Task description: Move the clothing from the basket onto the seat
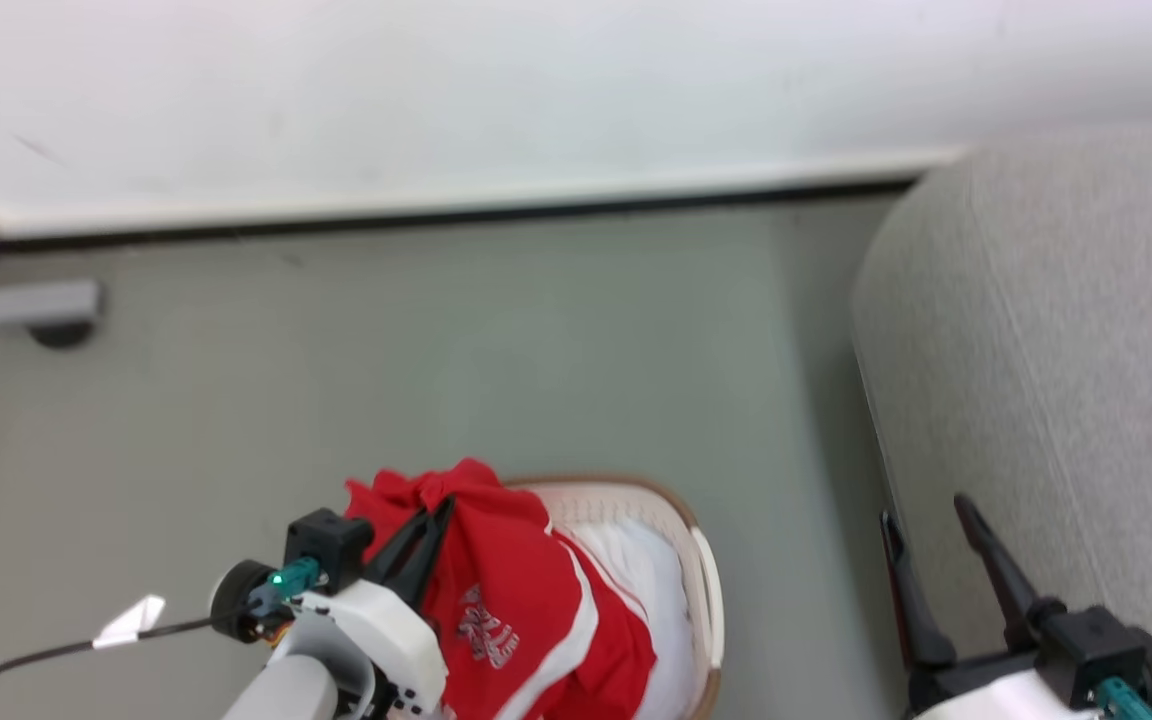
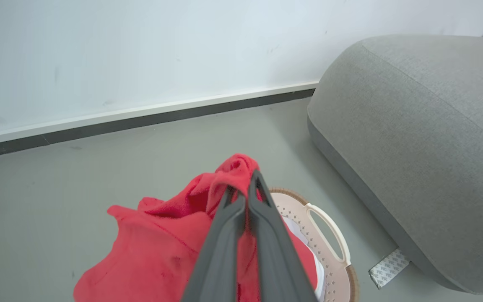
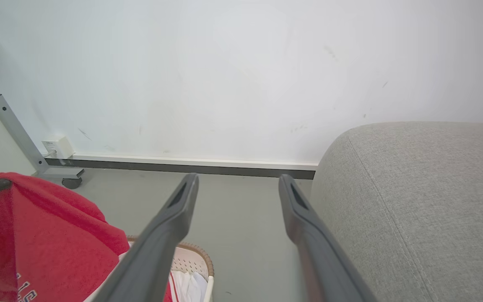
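Observation:
A bright red garment (image 1: pixel 511 590) with white trim and white lettering hangs from my left gripper (image 1: pixel 441 508), which is shut on a bunched fold of it above the basket (image 1: pixel 708 585). In the left wrist view the two dark fingers (image 2: pixel 262 218) pinch the red cloth (image 2: pixel 162 239) near its top. The cream-white basket (image 2: pixel 329 235) sits on the floor, with white cloth inside. The grey sofa (image 1: pixel 1066 370) rises to the right of it. My right gripper (image 1: pixel 926 510) stands open beside the sofa's edge, holding nothing. The red garment (image 3: pixel 44 243) also hangs at the left of the right wrist view.
A white wall with a skirting board (image 1: pixel 436 205) runs along the back. A grey metal leg on a castor (image 3: pixel 63 178) and a small white box (image 3: pixel 57 147) stand at the far left. Bare grey floor (image 1: pixel 486 350) lies between basket and wall. A patterned tab (image 2: pixel 388 266) lies under the sofa.

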Controlling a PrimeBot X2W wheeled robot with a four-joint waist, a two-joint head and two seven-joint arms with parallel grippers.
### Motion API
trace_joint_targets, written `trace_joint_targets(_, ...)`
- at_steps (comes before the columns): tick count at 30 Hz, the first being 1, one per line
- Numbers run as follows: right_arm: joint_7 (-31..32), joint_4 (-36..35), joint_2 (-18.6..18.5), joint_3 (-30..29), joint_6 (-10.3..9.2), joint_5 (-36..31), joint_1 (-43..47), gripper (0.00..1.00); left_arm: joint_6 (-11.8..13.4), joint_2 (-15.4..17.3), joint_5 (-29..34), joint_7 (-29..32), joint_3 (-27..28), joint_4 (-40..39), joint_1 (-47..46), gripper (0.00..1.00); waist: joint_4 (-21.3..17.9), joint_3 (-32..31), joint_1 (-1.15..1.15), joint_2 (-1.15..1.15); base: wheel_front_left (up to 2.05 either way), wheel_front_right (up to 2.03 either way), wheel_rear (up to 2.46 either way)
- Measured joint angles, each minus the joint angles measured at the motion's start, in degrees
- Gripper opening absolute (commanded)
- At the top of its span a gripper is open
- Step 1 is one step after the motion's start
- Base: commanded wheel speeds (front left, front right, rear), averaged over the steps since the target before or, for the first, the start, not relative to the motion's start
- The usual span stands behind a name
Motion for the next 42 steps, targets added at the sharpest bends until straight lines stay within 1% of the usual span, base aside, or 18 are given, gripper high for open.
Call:
trace_joint_targets(5,0.0,0.8,0.0,-0.2,0.00,0.4,3.3,1.00,0.0,0.0,-1.2,0.1,0.5,-3.0,2.3,0.00,2.0,-6.7,0.00,0.00,0.00,0.00,0.00)
trace_joint_targets(12,0.0,1.1,0.0,-0.8,0.00,0.6,7.0,1.00,1.0,0.9,-3.1,3.5,1.3,-10.8,3.8,0.00,4.4,-13.1,-0.01,0.00,0.00,0.00,0.00)
trace_joint_targets(16,0.0,1.0,0.0,-0.9,0.00,0.6,7.4,1.00,1.9,2.0,-3.7,5.3,1.9,-15.7,4.8,0.00,5.1,-14.5,-0.01,0.00,0.00,0.00,0.00)
trace_joint_targets(21,0.0,0.4,0.0,-0.7,0.00,0.2,7.3,1.00,2.8,3.0,-4.6,7.3,2.4,-20.0,6.1,0.00,5.0,-14.8,0.00,0.00,0.00,0.00,0.00)
trace_joint_targets(25,0.0,-1.1,0.0,1.0,0.00,-0.5,6.8,1.00,3.3,3.3,-5.4,8.5,2.3,-22.9,7.3,0.00,4.9,-14.9,0.00,0.00,0.00,0.00,0.00)
trace_joint_targets(28,0.0,-2.4,-0.1,4.0,0.00,-1.3,5.8,1.00,3.5,3.5,-5.5,9.5,1.9,-24.8,8.2,0.00,5.0,-14.8,0.00,0.00,0.00,0.00,0.00)
trace_joint_targets(34,0.0,-2.4,-0.9,14.2,0.00,-1.2,1.6,1.00,3.6,3.5,-5.5,11.1,0.4,-28.5,9.3,0.00,5.0,-14.5,0.01,0.00,0.00,0.00,0.00)
trace_joint_targets(39,0.0,0.3,-0.8,22.0,0.01,0.2,-2.5,1.00,3.5,2.8,-5.5,12.4,-1.5,-31.1,9.4,0.00,5.1,-14.3,0.01,0.00,0.00,0.00,0.00)
trace_joint_targets(42,0.0,2.3,-0.7,25.6,0.01,2.1,-5.2,1.00,3.3,2.0,-5.5,13.2,-3.1,-32.4,9.4,0.00,5.2,-14.2,0.01,0.00,0.00,0.00,0.00)
